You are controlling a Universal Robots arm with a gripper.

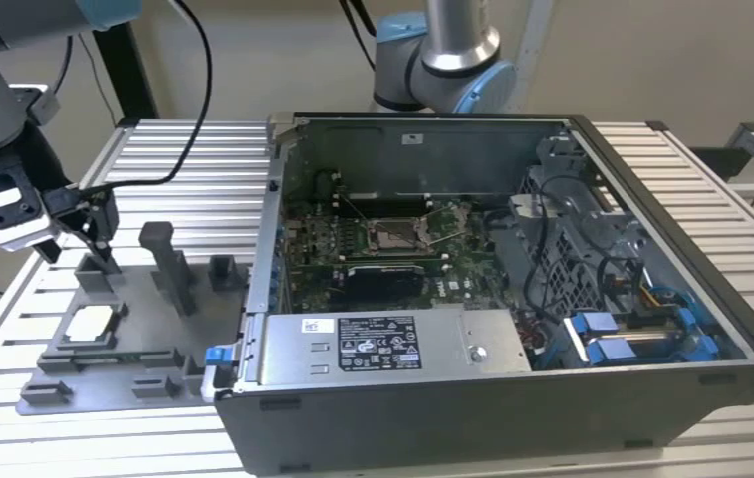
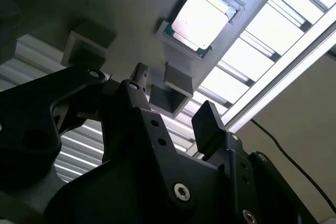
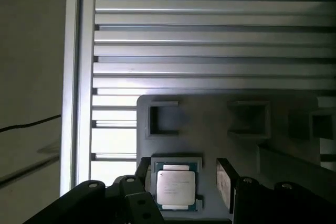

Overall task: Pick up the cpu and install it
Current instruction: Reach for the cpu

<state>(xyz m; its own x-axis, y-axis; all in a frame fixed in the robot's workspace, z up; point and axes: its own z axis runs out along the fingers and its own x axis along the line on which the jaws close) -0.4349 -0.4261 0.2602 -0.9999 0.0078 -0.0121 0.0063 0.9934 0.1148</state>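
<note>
Cpu (image 3: 177,186), small flat square chip with pale silver metal top, seated in grey plastic fixture plate (image 3: 205,119), unpicked; black two-finger gripper (image 3: 184,174) over same plate, spread wide, empty; installation outstanding.

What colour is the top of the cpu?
The cpu has a pale silver top with a thin green border, clearest in the second wrist view.

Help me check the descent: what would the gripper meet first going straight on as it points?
Probably the cpu, lying in its grey fixture and framed by the open gripper in the first wrist view; depth is unclear.
</note>
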